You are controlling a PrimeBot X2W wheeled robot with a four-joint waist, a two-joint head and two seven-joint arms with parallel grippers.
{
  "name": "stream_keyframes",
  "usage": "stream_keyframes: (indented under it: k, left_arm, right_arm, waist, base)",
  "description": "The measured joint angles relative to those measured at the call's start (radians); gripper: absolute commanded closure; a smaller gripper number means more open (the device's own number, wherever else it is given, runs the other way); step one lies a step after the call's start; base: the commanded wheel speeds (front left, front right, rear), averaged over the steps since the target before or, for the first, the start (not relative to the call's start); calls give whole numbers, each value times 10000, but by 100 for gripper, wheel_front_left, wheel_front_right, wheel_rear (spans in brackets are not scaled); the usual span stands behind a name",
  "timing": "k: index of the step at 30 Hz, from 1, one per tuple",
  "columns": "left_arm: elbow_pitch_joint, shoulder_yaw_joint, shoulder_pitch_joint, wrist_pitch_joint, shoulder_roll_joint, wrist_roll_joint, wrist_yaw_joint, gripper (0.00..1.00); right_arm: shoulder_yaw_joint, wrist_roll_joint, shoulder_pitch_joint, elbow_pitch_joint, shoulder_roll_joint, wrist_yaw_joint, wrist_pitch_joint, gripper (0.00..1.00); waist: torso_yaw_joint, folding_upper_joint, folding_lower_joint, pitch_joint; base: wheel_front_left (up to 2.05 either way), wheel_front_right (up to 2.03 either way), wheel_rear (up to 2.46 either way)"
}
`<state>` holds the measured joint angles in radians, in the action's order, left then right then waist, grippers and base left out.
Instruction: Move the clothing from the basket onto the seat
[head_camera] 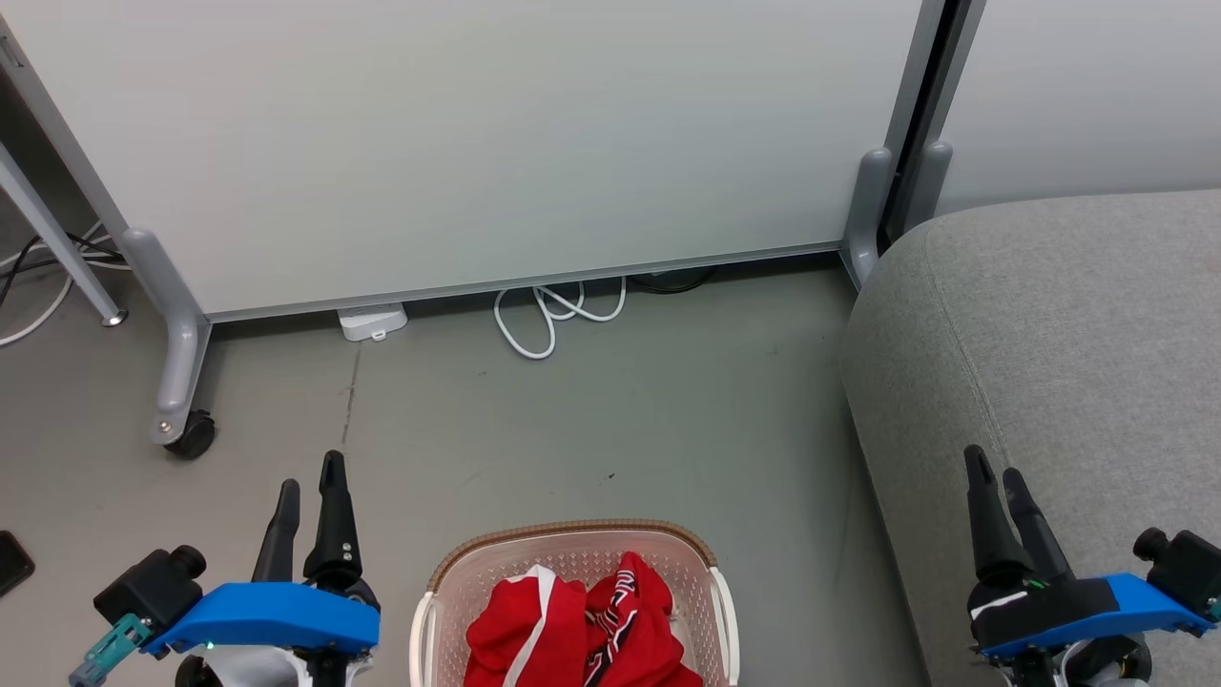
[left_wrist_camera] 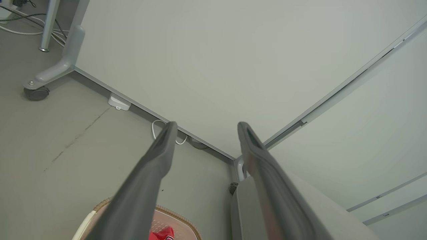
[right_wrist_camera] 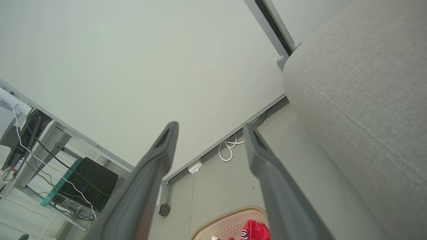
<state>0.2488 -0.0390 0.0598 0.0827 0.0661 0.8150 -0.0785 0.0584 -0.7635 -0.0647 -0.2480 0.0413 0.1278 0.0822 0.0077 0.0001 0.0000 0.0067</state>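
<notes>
- Fingers of left claw [head_camera: 310, 474] stand apart, empty, above the floor [head_camera: 610, 420] at the basket's [head_camera: 572, 528] 9 o'clock.
- Right claw [head_camera: 992, 463] is likewise spread and empty, at the basket's 3 o'clock, by the seat's [head_camera: 1068, 334] rounded edge.
- Clothing [head_camera: 582, 620] lies bunched in the basket, with none on the seat.
- Best next move: lower one claw onto the heap's crown and pinch a thick fold, keeping clear of the mesh wall.
- Lift well above the rim before swinging toward 3 o'clock, as trailing cloth could snag.
</notes>
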Motion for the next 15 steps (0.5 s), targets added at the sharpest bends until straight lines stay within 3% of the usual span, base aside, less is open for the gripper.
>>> stream_keyframes:
  k: [15]
  left_arm:
    - [-31,-184,-4,437,36,-1898,73,0]
  right_arm:
    - [113,1990,-4,-134,13,12,437,0]
  waist:
    - [33,0,0,-3]
  base:
    - [0,0,0]
